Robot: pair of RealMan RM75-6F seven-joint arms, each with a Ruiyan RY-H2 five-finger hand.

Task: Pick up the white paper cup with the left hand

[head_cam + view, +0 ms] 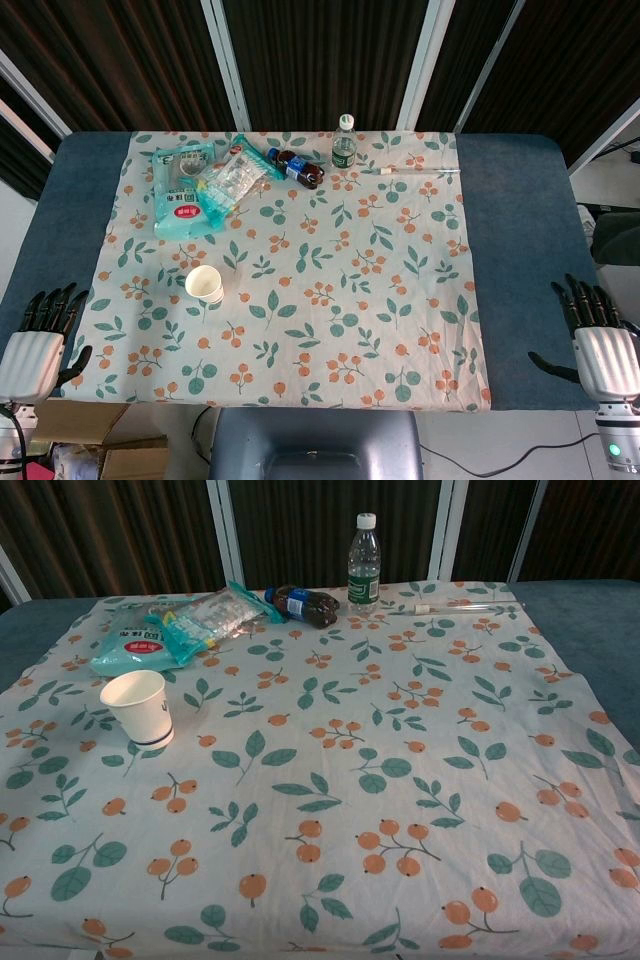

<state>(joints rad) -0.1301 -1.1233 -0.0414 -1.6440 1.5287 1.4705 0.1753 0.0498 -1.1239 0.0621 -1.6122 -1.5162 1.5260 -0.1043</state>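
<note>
The head view looks steeply down from above the near edge, taking in the whole table [520, 200] and dark curtains behind. The chest view sits lower and closer, facing across the floral cloth [400, 730] toward the far edge. Both views share that cloth.

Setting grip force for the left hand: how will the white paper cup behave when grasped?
The white paper cup stands upright and looks empty, so it is probably very light and may tip or slide on the floral cloth if nudged. Its thin paper wall would likely dent under a hard squeeze.
</note>
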